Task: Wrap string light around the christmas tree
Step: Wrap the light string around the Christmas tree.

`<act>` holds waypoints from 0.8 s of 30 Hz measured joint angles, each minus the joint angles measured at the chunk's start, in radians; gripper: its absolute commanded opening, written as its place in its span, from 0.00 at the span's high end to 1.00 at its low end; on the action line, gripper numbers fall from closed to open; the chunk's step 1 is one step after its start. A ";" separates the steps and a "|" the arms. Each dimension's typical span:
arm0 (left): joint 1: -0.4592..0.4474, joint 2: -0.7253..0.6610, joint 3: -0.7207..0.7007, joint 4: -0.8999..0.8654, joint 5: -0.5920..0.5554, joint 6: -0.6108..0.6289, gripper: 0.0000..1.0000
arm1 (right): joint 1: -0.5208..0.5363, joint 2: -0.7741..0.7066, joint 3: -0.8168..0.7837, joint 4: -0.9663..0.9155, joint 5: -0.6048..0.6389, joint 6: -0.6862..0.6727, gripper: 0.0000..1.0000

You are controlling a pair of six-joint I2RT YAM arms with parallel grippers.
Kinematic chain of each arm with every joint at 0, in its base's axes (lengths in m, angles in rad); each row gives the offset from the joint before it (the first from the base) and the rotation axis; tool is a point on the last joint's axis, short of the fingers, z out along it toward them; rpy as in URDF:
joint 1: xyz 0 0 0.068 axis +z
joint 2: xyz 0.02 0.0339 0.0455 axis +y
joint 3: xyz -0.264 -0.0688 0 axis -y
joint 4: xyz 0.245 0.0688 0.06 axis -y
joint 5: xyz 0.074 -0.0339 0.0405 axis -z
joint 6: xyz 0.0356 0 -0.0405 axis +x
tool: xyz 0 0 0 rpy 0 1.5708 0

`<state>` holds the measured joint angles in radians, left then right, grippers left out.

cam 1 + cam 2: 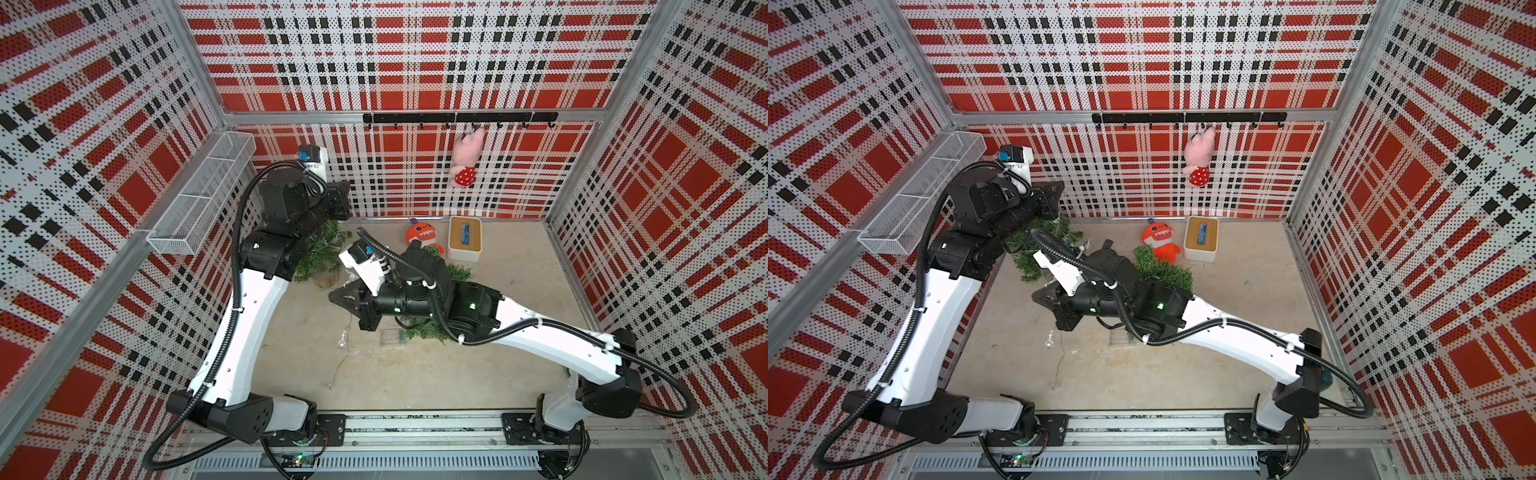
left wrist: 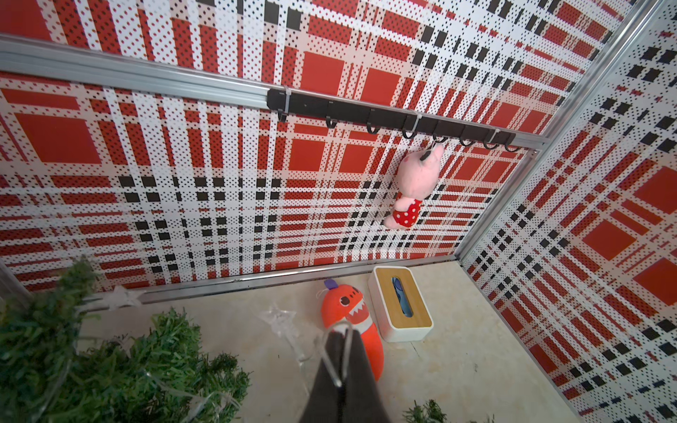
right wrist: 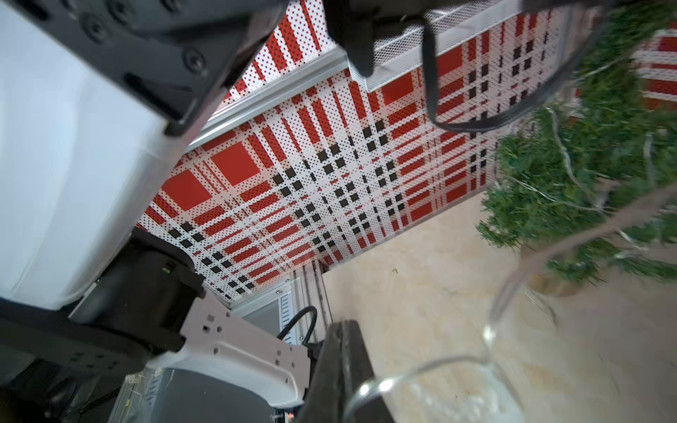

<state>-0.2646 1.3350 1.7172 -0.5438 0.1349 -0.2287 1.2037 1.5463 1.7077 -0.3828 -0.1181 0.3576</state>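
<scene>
String light (image 2: 280, 318): pinched in the closed left gripper (image 2: 339, 335), beside the tree (image 2: 110, 366).
Right gripper (image 3: 343, 327): closed, string light looping just beside.

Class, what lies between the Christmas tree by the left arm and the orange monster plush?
The string light's clear star bulb, against bare tabletop, shown in the left wrist view.

We are seeing white shells covering the left arm (image 1: 249, 324) and right arm (image 1: 557, 345), black housings capping their joints, ribbed black hoses (image 1: 238, 249) running alongside under white ties, green lights (image 1: 472, 306) glowing, and the dark grey left pincer (image 2: 339, 335) and right pincer (image 3: 344, 329) tapering to points.
</scene>
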 measured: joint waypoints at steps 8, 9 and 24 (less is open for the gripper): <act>-0.259 -0.204 -0.338 0.182 -0.038 -0.062 1.00 | -0.120 -0.285 -0.165 -0.150 0.190 0.019 1.00; -0.305 -0.233 -0.393 0.212 -0.043 -0.074 1.00 | -0.136 -0.308 -0.175 -0.160 0.216 0.027 1.00; -0.734 -0.348 -0.761 0.564 -0.153 -0.189 0.81 | -0.349 -0.385 -0.029 -0.331 0.362 0.022 1.00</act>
<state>-0.9985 0.9874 0.9562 0.0204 -0.0185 -0.4175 0.8551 1.1614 1.6783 -0.7139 0.2440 0.3798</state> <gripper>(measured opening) 0.054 0.043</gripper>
